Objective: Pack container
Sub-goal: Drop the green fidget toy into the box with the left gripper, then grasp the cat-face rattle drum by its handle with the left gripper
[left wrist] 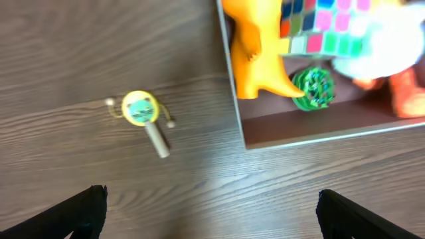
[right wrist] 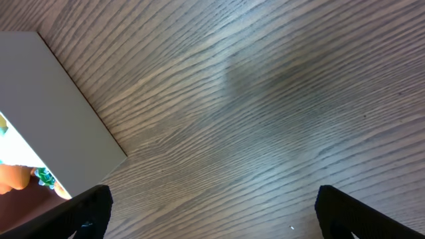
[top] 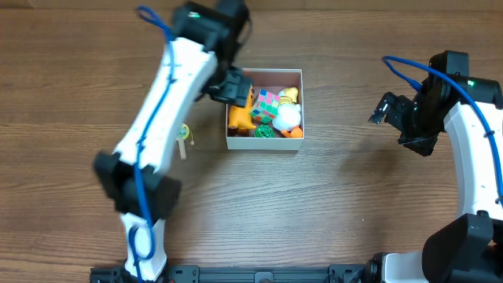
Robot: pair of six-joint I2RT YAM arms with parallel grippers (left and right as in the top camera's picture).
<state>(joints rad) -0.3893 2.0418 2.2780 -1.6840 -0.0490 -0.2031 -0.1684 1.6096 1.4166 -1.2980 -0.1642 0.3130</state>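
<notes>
Near square thin-walled container, left end effector and right end effector gape wide.

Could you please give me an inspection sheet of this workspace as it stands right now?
Surface: wooden table, no spills seen.
Job's things: container holds an orange toy, a colour cube, a white round toy and a green spiky ball.
Clutter: a small yellow rattle drum lies on the table outside the container's left wall.
Grippers: left gripper open, empty, near the container's left wall; right gripper open, empty, off to the container's right.
Cables: a blue cable on the left arm, a second blue cable on the right arm; neither touches the toys.
Surroundings: nothing seen.
</notes>
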